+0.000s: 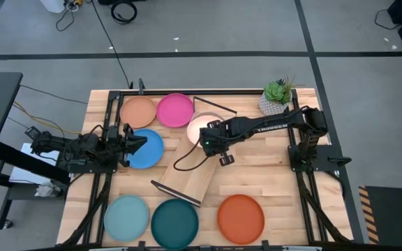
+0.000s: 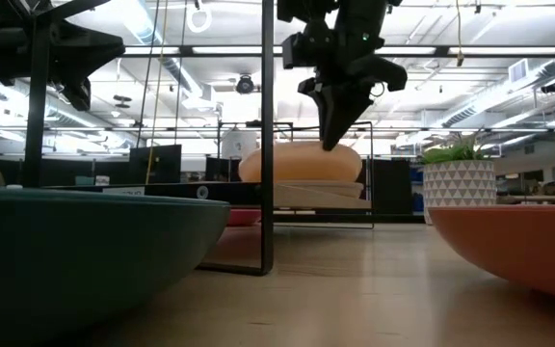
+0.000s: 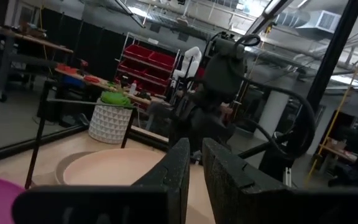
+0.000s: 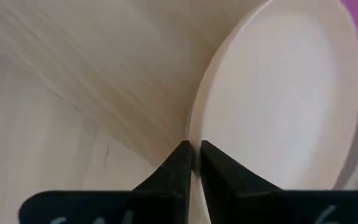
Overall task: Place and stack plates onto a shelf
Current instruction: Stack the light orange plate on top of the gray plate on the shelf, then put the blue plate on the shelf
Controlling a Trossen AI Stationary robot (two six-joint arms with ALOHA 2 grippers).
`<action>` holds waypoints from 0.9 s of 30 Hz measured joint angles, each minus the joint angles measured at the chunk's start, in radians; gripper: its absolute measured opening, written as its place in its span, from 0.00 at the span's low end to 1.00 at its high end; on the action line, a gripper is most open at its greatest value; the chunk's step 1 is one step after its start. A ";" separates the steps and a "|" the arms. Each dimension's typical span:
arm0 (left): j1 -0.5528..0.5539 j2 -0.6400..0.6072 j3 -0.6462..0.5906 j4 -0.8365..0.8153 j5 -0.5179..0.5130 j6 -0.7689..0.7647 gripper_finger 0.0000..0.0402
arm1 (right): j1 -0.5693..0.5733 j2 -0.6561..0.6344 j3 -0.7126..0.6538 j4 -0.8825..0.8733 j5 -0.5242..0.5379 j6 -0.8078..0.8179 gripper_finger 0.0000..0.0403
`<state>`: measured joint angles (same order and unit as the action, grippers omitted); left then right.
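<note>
The light wood shelf [image 1: 190, 171] lies slantwise mid-table, with black wire frames at both short ends. A pale cream-pink plate [image 1: 199, 124] rests on its far end [image 4: 278, 93]. Peach [image 1: 138, 111], magenta [image 1: 175, 109] and blue [image 1: 147, 150] plates lie on the far-left tabletop. Light teal [image 1: 126, 216], dark teal [image 1: 174, 223] and orange-red [image 1: 241, 217] plates line the near edge. A grey plate shows from under the cream plate. My right gripper [image 2: 329, 143] points down, shut, at the cream plate's rim. My left gripper [image 1: 139, 141] hovers part open over the blue plate's left edge. My right gripper comes from above with its shut fingertips [image 4: 182, 163] right at the cream-pink plate's rim [image 4: 194, 134], on the side toward the shelf's middle. Whether they touch the rim I cannot tell. The plate lies on the grey plate on the shelf board.
A potted plant in a white patterned pot [image 1: 278, 97] stands at the far right corner. The shelf's near wire frame [image 2: 268, 145] rises just beyond the dark teal plate. Bare tabletop [image 1: 264, 171] lies right of the shelf.
</note>
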<state>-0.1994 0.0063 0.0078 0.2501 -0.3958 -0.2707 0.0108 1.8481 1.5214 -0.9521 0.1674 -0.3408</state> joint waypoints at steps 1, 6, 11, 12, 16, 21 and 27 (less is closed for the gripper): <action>0.000 0.000 0.000 0.000 0.000 -0.002 0.13 | 0.000 0.000 -0.005 0.002 -0.008 0.002 0.10; 0.000 0.000 0.000 0.000 0.000 -0.005 0.13 | 0.000 -0.001 -0.021 -0.006 -0.033 0.036 0.10; 0.000 0.000 0.000 0.000 0.000 -0.004 0.13 | 0.004 -0.012 -0.023 -0.022 -0.034 0.056 0.10; 0.000 0.000 0.000 0.000 0.000 -0.004 0.13 | 0.007 -0.021 -0.023 -0.022 -0.038 0.064 0.10; 0.000 0.000 0.000 0.000 0.000 -0.004 0.13 | 0.022 -0.046 -0.022 -0.056 -0.083 0.131 0.10; 0.000 0.000 0.000 0.000 0.000 -0.003 0.13 | 0.081 -0.061 -0.025 -0.078 -0.109 0.218 0.10; 0.000 0.000 0.000 0.000 0.000 -0.004 0.13 | 0.166 -0.062 -0.081 -0.072 -0.095 0.309 0.10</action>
<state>-0.1997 0.0063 0.0078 0.2497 -0.3962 -0.2745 0.1764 1.7863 1.4405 -1.0238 0.0721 -0.0322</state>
